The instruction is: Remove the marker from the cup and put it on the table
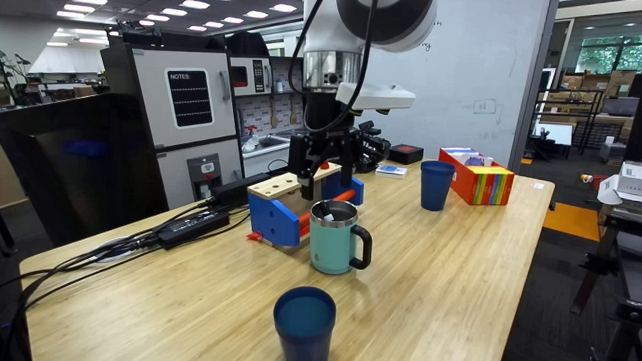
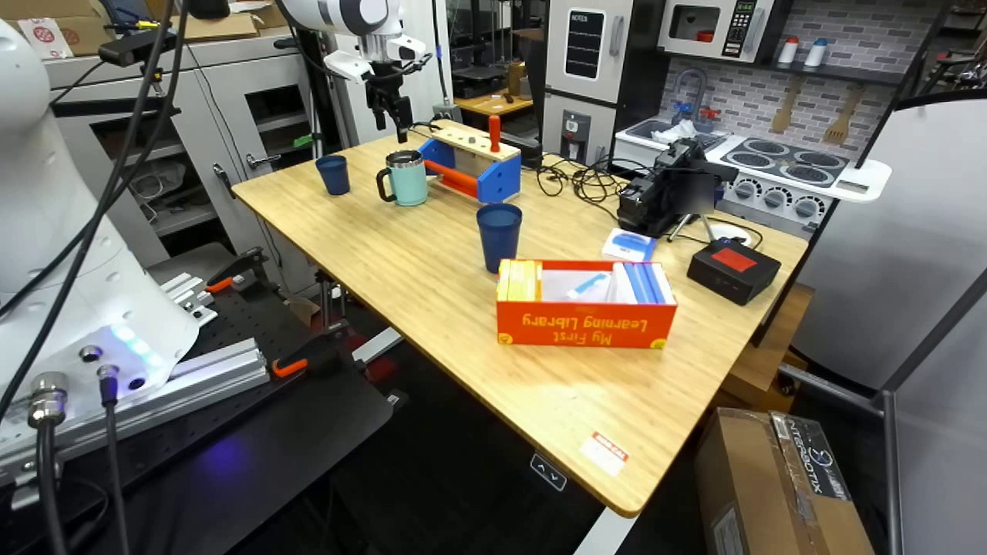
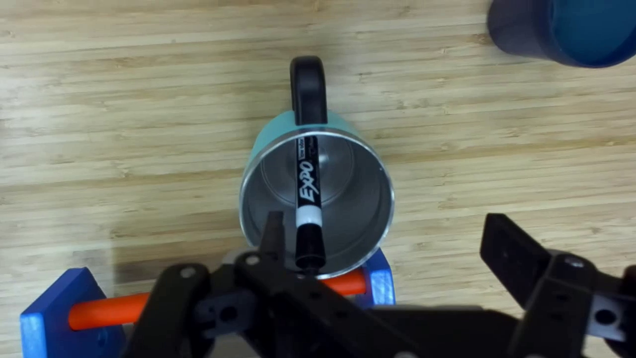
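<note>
The black two-fingered mechanical hand (image 1: pixel 326 191) is spread wide, its fingers set well apart, and nothing is held between them. It is positioned above a teal-green cylindrical mug with a silvery metal rim and a black side handle (image 1: pixel 331 250); in both exterior views its fingertips are seen near that rim, apart from it. In the wrist view, part of the mug's opening is overlapped by one finger, while the other is seen off to the right, over the light-wood surface with visible grain (image 1: pixel 430 270).

A slim black marker with white lettering and a white band (image 3: pixel 308 199) is contained in the mug; it is tilted, its cap end raised toward the rim on the side opposite the handle. Whether the rim is touched by that cap cannot be told. The mug itself is stood upright on the surface, just beside a toy workbench with blue end panels, a pale wooden top and a red rod (image 1: pixel 274 224).

A tapered dark blue handleless cup (image 1: pixel 305 335) is placed near the mug. A second dark blue cup of the same shape (image 1: pixel 436 187) is set well apart from it, just beside a bright red open-topped box (image 2: pixel 586 327), on which "My First Learning Library" is printed. Near that box, a flat black box with a red patch on top (image 2: pixel 732 270) is also placed.
</note>
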Robot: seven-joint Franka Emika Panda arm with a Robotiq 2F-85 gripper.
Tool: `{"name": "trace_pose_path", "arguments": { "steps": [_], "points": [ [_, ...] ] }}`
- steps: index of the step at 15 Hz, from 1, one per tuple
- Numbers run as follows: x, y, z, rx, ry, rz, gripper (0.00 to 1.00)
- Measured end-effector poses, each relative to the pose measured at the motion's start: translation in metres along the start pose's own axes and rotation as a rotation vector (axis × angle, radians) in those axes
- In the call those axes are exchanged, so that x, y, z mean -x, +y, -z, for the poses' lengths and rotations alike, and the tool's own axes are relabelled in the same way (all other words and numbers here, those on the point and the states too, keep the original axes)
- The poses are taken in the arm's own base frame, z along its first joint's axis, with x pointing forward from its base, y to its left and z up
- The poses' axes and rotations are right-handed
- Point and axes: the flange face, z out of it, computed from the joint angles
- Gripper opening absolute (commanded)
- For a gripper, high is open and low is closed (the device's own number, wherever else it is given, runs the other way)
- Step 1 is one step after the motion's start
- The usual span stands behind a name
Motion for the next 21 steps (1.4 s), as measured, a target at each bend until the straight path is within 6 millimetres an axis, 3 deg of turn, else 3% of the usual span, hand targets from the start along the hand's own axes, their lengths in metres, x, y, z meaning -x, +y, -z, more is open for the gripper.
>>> {"name": "trace_pose_path", "arguments": {
  "steps": [8, 9, 10, 13, 16, 19, 21],
  "points": [
    [-0.003, 0.013, -0.012, 0.041, 0.011, -0.01, 1.0],
    [-0.004, 0.015, -0.012, 0.042, 0.012, -0.012, 0.95],
    [-0.004, 0.015, -0.012, 0.042, 0.013, -0.013, 0.73],
    [-0.004, 0.015, -0.012, 0.042, 0.015, -0.013, 0.64],
    [-0.005, 0.016, -0.013, 0.042, 0.016, -0.014, 0.4],
    [-0.006, 0.021, -0.016, 0.046, 0.014, -0.022, 0.41],
    [-0.008, 0.029, -0.023, 0.051, 0.008, -0.033, 0.48]
  ]
}}
